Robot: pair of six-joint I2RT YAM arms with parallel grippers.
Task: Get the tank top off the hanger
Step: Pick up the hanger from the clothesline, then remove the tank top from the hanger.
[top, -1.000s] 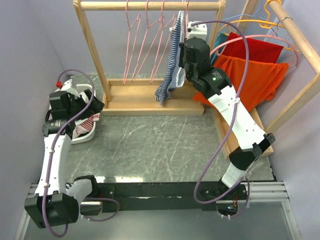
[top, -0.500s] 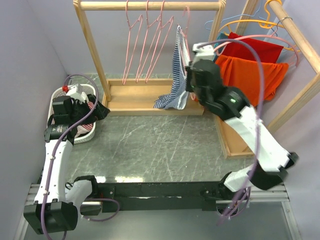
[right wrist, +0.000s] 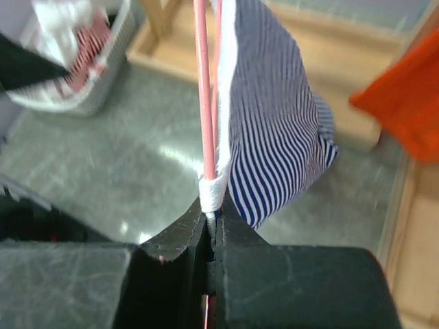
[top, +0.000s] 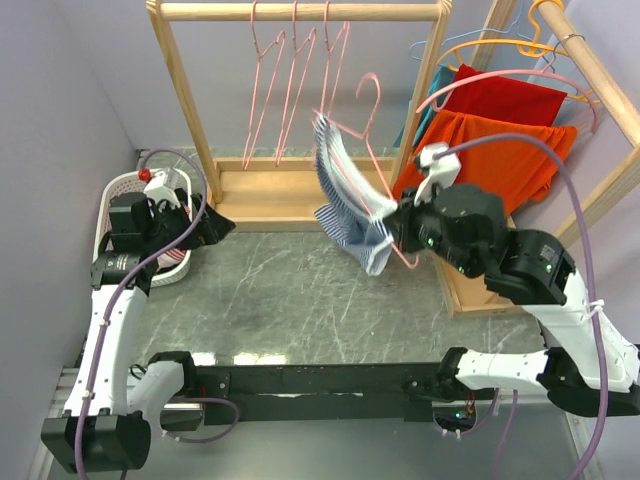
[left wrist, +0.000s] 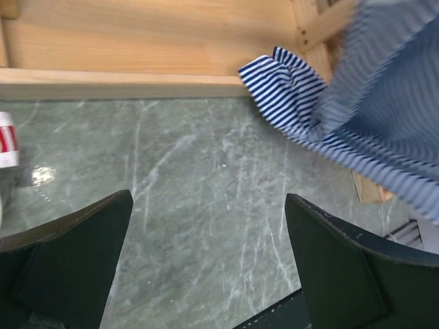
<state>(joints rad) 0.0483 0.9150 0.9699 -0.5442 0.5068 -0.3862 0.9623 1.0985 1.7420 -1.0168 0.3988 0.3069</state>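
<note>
Standing behind tank top (top: 348,205) and hanger (right wrist: 202,103) — a wooden rack (top: 185,100).

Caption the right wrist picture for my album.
Gripper pinches a pink hanger carrying a striped tank top above the table.

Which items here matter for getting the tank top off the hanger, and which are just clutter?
Job: striped tank top; pink hanger it hangs on; right hand, shut on that hanger; left hand, open.
Lying about: empty pink hangers; wooden rack; laundry basket; orange garment; red garment.

One tank top (top: 350,215), two racks (top: 300,11), one basket (top: 120,186)
</note>
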